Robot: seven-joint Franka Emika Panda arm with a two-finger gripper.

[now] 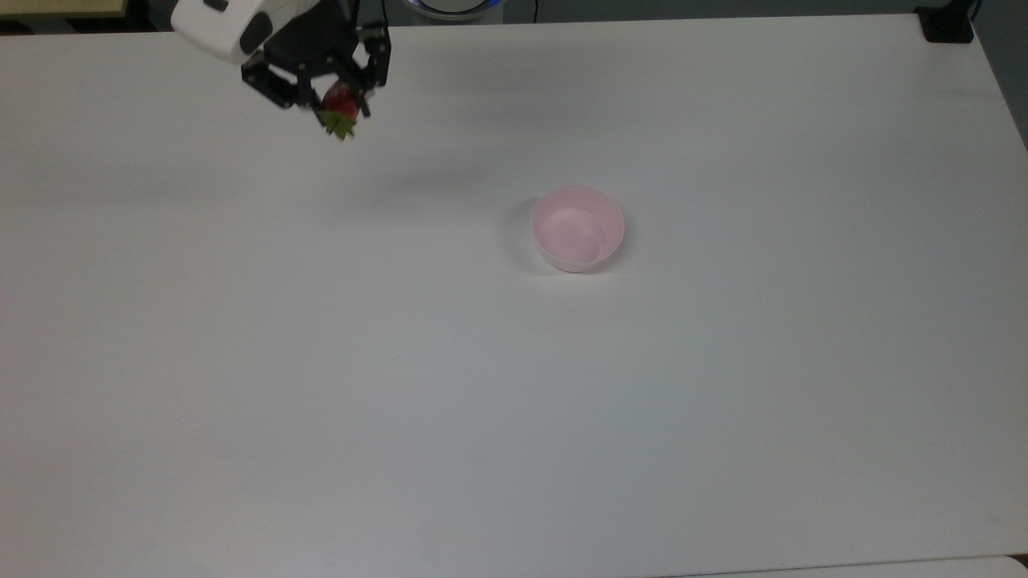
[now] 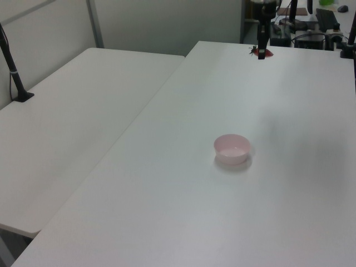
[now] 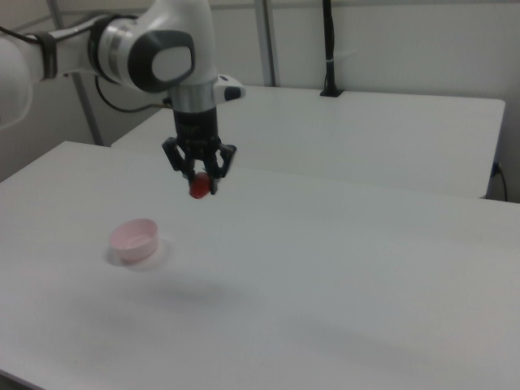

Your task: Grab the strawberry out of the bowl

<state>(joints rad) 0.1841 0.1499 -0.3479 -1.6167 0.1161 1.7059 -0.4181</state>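
In the top view's upper left, the gripper [image 1: 336, 100] is clamped on the strawberry [image 1: 338, 106], leafy top pointing down, high above the counter [image 1: 514, 401]; the empty bowl [image 1: 577, 228] lies well apart, toward frame centre.

No readable text, label, brand, number or sign is showing on anything in these views.
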